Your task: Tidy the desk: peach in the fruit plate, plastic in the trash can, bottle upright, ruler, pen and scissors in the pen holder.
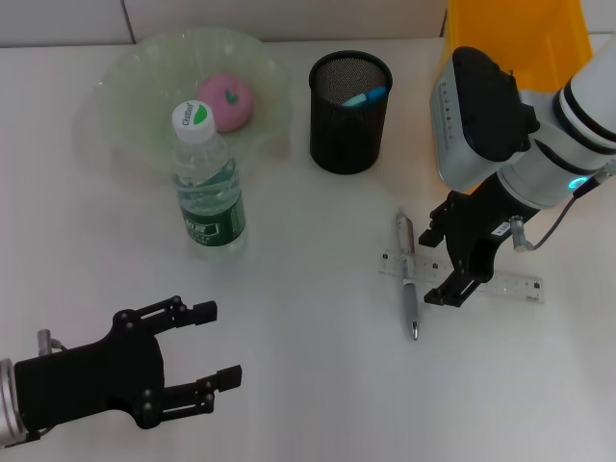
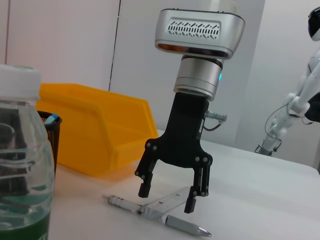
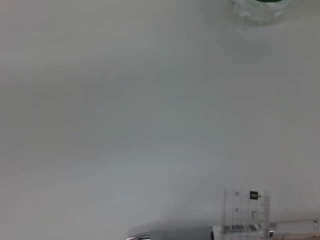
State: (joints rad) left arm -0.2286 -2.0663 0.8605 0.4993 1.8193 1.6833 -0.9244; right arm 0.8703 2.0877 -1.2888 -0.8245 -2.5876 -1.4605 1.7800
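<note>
A silver pen [image 1: 408, 274] lies across a clear ruler [image 1: 500, 283] on the white desk, right of centre. My right gripper [image 1: 435, 267] is open and hangs just above them, one finger on each side of the ruler; the left wrist view shows it [image 2: 167, 198] a little above the pen [image 2: 155, 215] and ruler [image 2: 170, 199]. The right wrist view shows the pen [image 3: 180, 233] and the ruler [image 3: 245, 207]. The bottle [image 1: 207, 188] stands upright. The pink peach [image 1: 228, 101] lies in the green fruit plate [image 1: 125, 87]. The black mesh pen holder [image 1: 349, 120] holds a blue-handled item [image 1: 366, 96]. My left gripper [image 1: 207, 346] is open and empty at the front left.
A yellow bin [image 1: 515, 34] stands at the back right, behind my right arm. The bottle [image 2: 20, 165] fills the near side of the left wrist view. No plastic scrap is in view.
</note>
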